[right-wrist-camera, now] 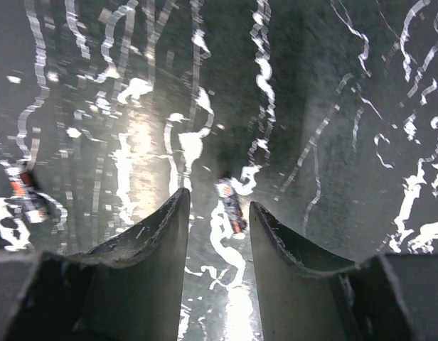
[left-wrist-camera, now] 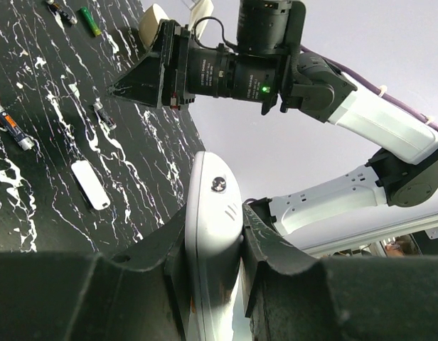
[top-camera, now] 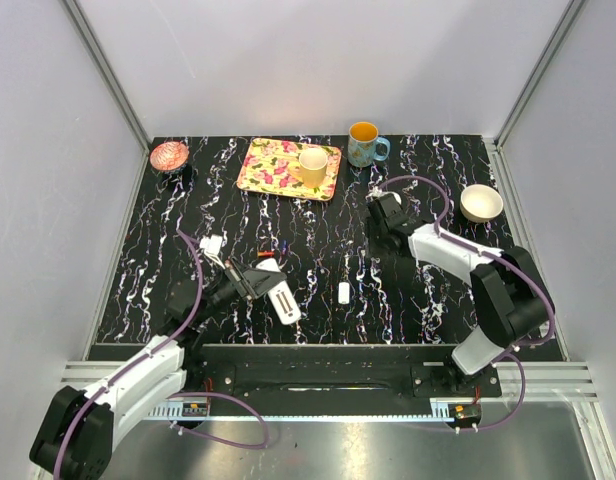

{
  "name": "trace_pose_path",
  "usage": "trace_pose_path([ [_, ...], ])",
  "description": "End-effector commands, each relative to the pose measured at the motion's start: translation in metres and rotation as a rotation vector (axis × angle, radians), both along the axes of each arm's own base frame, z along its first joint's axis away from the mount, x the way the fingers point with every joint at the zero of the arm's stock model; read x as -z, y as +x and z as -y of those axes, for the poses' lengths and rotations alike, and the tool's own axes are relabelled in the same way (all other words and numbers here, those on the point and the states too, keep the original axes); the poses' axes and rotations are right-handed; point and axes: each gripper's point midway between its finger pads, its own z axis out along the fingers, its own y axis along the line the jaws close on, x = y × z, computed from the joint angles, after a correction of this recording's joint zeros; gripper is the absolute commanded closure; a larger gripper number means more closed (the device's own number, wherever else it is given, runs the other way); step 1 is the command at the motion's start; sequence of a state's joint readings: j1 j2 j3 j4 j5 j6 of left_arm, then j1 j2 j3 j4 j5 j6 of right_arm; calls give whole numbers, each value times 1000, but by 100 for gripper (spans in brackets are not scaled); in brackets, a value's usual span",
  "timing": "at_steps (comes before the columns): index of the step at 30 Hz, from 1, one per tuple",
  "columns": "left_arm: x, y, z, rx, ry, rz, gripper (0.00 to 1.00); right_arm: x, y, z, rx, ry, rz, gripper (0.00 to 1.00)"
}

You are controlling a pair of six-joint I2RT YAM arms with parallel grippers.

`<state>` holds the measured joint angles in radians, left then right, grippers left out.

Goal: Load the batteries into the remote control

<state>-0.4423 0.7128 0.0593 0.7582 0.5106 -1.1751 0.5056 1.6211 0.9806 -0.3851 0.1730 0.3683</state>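
Left jaws clamped on the remote control (top-camera: 282,298), holding it lower-left of centre in the top view, likely to steady it for loading; right jaws open, gap lined up on a battery (right-wrist-camera: 231,206) lying on the counter (top-camera: 408,300), looks set for pickup.

Pretty sure I'm driving in a robotics lab test cell here, not anybody's kitchen: plain white panel walls (top-camera: 318,60) boxed in by aluminium frame posts (top-camera: 106,70), plus a metal mounting rail (top-camera: 318,405) along the near edge of the black marble-look table (top-camera: 388,300). The only homey bits are a floral tray (top-camera: 273,170), a yellow mug (top-camera: 313,165), a blue mug (top-camera: 365,148), a red patterned bowl and a white bowl (top-camera: 481,203).
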Motion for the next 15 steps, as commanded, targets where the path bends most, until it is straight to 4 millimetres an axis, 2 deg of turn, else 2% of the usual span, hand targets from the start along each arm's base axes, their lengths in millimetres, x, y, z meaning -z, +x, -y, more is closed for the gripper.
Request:
trace_pose_path([
  [1,-41,2,0,-7,-51,148,100,-47,21,-51,-88,139,127,53],
  [5,-43,1,-4,-28,-67,158,100,-38,8,-101,-195,121,85,53],
  [9,-41,1,-8,-60,-62,154,100,-22,5,-132,-219,105,54,55],
  [12,-40,0,-10,-70,-52,157,100,-13,4,-144,-227,73,45,55],
  [15,-42,-1,-11,-71,-40,168,100,-2,4,-145,-236,16,23,55],
])
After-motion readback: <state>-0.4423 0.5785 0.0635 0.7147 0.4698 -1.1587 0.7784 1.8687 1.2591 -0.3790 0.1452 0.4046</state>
